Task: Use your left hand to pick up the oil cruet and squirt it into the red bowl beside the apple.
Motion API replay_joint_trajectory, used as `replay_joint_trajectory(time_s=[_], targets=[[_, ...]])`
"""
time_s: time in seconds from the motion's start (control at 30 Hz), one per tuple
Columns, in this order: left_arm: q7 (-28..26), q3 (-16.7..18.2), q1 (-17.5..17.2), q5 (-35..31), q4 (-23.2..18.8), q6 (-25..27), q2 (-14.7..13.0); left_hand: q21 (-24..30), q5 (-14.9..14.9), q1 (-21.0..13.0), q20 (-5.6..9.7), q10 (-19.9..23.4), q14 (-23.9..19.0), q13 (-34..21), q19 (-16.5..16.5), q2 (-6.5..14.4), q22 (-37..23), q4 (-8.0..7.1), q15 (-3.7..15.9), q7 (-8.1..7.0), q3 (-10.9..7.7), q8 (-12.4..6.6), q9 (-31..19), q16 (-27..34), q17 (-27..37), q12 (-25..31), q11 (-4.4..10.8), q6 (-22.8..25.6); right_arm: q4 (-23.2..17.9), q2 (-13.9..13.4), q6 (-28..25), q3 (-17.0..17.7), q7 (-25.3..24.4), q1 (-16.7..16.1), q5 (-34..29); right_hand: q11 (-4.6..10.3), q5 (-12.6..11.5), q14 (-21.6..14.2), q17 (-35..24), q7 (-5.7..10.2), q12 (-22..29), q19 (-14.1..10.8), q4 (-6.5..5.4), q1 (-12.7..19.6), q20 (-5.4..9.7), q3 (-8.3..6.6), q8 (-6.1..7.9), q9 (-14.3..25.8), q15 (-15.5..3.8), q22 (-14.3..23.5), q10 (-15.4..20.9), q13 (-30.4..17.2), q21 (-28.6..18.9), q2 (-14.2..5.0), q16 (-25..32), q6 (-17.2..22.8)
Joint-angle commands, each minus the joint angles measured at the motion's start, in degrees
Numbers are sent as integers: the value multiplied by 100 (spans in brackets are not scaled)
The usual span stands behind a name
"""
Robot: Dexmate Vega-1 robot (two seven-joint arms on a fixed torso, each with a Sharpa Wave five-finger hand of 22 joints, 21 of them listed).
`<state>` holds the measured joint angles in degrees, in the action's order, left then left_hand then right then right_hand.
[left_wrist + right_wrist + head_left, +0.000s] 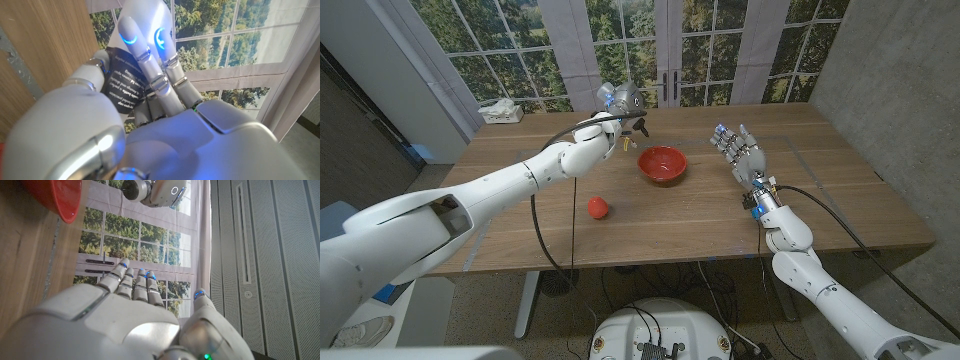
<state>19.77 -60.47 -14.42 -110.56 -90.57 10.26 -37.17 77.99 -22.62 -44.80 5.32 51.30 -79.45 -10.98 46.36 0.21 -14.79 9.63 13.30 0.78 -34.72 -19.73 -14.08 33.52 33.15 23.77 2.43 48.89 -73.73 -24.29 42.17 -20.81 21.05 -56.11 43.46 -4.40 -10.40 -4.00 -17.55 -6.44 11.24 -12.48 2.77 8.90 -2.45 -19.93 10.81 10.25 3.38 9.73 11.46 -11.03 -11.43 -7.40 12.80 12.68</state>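
While the left robot hand is raised above the far-left part of the surface, it grips the oil cruet, fingers wrapped around the dark body, dark spout end sticking out to the right toward the red bowl. Cruet is off the surface, just left of and above the bowl's far rim, tilted, not over bowl centre as far as the head view shows. In the left wrist view the fingers close around a dark label with pale text; contents cannot be made out. Red bowl sits mid-surface, slightly far. Apple lies nearer and left of the bowl, apart from it. Right robot hand stands right of the bowl, fingers apart and pointing up, holding nothing, clear of the bowl. Right wrist view shows the same spread fingers and the bowl's rim. A white tissue box sits at the far-left corner.
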Motion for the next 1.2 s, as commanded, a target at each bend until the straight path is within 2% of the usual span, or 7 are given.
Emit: replay_joint_trajectory(time_s=[0.03,0.3,0.43,0.6,0.77,0.9,1.2], targets=[[57,113,-44,341,-195,-216,-79,45,-71,-531,612,1795,13,-3857,-36,457,-37,-397,-17,-551,-477,-1101,-1890,59,107,791,911,627,149,69,-23,-9,73,123,41,-3,4,-38,-5,7,12,-49,33,6,8,-13,21,10,7,19,59,-10,5,-18,31,64],[-119,134,-94,318,-203,-152,-111,72,-139,-547,638,1763,80,-3796,-40,411,11,-378,-18,-527,-503,-1072,-1830,30,147,700,915,660,170,84,-10,-11,44,149,-9,-6,4,-39,-1,7,12,-49,39,2,5,-13,22,10,14,19,63,-11,7,-18,31,69],[-359,104,-82,282,-108,-125,-94,178,-130,-645,633,1691,266,-3228,-51,545,228,-348,2,-425,-460,-889,-1579,-531,-430,218,939,547,157,84,-22,-10,14,146,-23,-3,4,-40,2,7,9,-49,41,1,1,-13,20,10,16,19,56,-11,9,-17,31,67],[-259,84,-33,323,-46,-191,-30,408,240,-763,624,1621,566,-2366,-239,776,351,-184,25,-347,-447,-700,-1231,-1281,-1270,-640,961,347,147,84,-30,-11,26,143,-8,-8,4,-38,5,7,18,-50,45,0,0,-14,24,10,22,19,80,-11,10,-17,29,79],[-150,51,14,314,-2,-216,8,288,853,-499,545,1012,950,-1540,-481,902,446,-162,40,-330,-705,-73,-785,-1746,-1808,-1298,993,-52,160,85,-20,-15,40,153,-13,9,4,-44,8,8,20,-49,49,-1,-5,-14,25,11,21,19,87,-11,11,-17,31,83],[-8,-11,66,203,24,-238,21,-165,1092,-151,481,202,1608,-970,-810,823,473,-80,52,-507,-937,530,-443,-2105,-2080,-1378,990,-507,181,96,3,-16,46,160,-23,12,5,-46,10,20,18,-47,52,-2,-11,-13,31,11,19,19,86,-12,13,-15,32,102],[-95,-92,98,32,-19,-229,-41,-812,1178,93,455,-702,2558,-437,-1486,633,491,40,53,-745,-924,875,-84,-2229,-2145,-1338,984,-1012,196,114,28,-16,63,173,-14,12,5,-53,17,49,14,-48,59,-7,-21,-12,36,12,36,19,80,-12,15,-11,33,125]])
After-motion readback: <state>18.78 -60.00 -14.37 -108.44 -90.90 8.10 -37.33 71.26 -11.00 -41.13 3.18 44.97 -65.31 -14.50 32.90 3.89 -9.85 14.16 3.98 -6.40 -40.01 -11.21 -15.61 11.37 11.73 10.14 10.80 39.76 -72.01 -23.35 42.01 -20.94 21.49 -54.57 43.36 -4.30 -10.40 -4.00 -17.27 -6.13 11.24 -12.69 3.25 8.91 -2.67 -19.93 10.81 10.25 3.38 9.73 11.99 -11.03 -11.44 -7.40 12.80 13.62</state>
